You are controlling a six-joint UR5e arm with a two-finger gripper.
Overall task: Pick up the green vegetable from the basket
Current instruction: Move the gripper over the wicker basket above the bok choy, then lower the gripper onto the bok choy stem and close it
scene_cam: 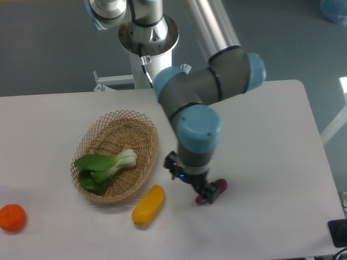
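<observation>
1. The gripper is seen low over the table, pointing down from the arm; its fingers are spread apart and nothing is held between them.
2. The bok choy is found well to the left of the gripper, lying inside the basket, untouched.
3. Its pale stem end is turned toward the gripper, and its dark leaves are spread toward the basket's far left side.
4. The basket is set on the table to the left of the gripper, its near rim a short way off from the fingers and not in contact with them.
5. A yellow fruit is seen below and left of the gripper, lying just outside the basket's lower right rim.
6. A purple vegetable is partly hidden behind the gripper, just to its right; whether it is touched cannot be told.
7. An orange is placed far to the left of the gripper, beyond the basket, near the table's left edge.
</observation>
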